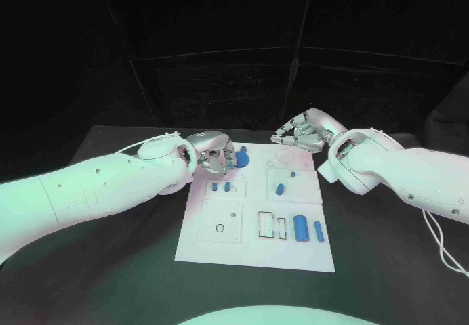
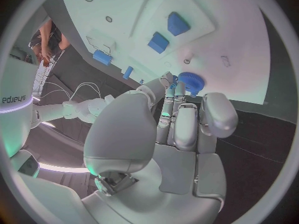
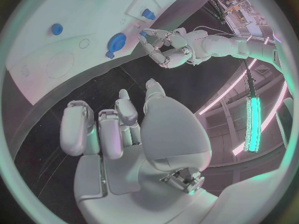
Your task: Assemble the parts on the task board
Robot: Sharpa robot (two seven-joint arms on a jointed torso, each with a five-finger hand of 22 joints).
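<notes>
The white task board (image 1: 256,254) lies in the middle of the black table. A round blue gear (image 1: 241,160) sits at the board's far left corner. My left hand (image 1: 213,160) is just beside it, and its fingertips (image 2: 172,82) pinch a small blue part. The right wrist view shows that hand (image 3: 163,49) with fingers curled, near the gear (image 3: 115,42). My right hand (image 1: 304,131) hovers over the board's far right corner with loosely bent fingers (image 3: 104,130) and holds nothing.
Other blue parts lie on the board: two small ones (image 1: 221,185) left of centre, a peg (image 1: 278,189) right of centre, a thick cylinder (image 1: 301,229) and a thin bar (image 1: 318,231) near the front right. Black table surrounds the board.
</notes>
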